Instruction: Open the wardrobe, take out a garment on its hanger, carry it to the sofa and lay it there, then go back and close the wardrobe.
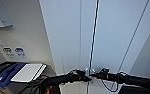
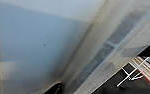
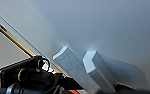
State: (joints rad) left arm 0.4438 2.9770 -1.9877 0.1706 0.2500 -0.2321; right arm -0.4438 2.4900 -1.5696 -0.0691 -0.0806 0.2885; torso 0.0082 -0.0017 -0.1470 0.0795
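Both arms meet at the tall white wardrobe [image 1: 71,35], its pale handles [image 3: 87,68] dead ahead at the door seam, opening or closing underway, right jaws open, left jaws' spread unreadable, next needing a firm grip.

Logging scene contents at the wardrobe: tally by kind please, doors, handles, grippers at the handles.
Wardrobe doors: 2
Door handles: 2
Grippers at the handles: 2, left gripper and right gripper
Total: 6

pale wall [image 1: 28,37] with two stickers [image 1: 14,52]; white board [image 1: 28,72] below
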